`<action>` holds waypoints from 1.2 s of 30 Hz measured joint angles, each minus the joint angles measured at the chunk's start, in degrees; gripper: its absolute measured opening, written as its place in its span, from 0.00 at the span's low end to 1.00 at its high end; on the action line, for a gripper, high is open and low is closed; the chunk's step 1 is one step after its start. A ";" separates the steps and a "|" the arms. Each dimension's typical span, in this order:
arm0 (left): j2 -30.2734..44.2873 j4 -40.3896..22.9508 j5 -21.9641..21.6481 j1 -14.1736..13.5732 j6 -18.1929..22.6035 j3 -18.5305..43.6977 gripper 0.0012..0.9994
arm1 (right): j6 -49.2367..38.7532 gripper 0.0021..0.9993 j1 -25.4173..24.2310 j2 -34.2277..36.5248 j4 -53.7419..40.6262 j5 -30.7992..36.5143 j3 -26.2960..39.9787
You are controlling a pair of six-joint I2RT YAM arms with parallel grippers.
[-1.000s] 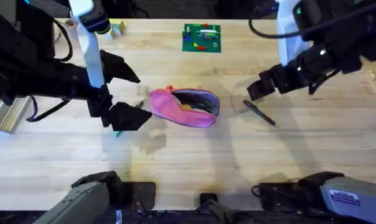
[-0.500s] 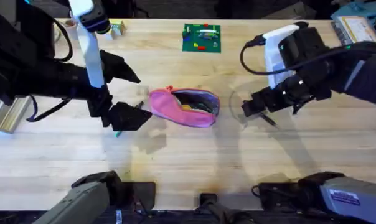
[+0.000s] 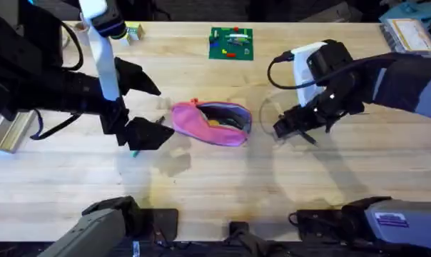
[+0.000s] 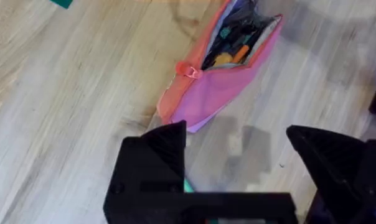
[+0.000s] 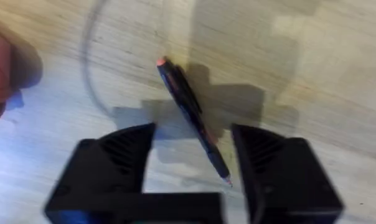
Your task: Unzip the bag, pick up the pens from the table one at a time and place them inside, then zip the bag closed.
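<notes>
Now, R pincer [image 5: 191,158] open w/ black pen [image 5: 191,112] between fingers, L pincer [image 4: 238,155] open, empty

Table [image 3: 201,178] is light wood planks, visible grain, smooth low-sheen finish. Bag [image 3: 205,123] is soft pink cloth, matt, slightly creased, with a darker fabric lining and a small red plastic-looking pull [image 4: 189,70]. Black pen [image 5: 191,112] looks like smooth, slightly glossy plastic; gripper fingers [image 5: 116,162] are matt black plastic.
</notes>
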 joint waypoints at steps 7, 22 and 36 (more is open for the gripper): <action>0.00 -0.55 0.00 0.00 0.02 0.00 0.99 | -0.31 0.15 -0.03 0.00 0.27 0.26 0.00; -0.01 -0.92 0.00 0.00 0.02 0.00 0.99 | -0.26 0.03 -0.07 -1.29 -4.07 1.60 4.28; 0.00 -0.92 0.00 0.00 0.02 0.00 0.99 | -9.62 0.03 6.72 -13.75 -5.79 -2.31 9.16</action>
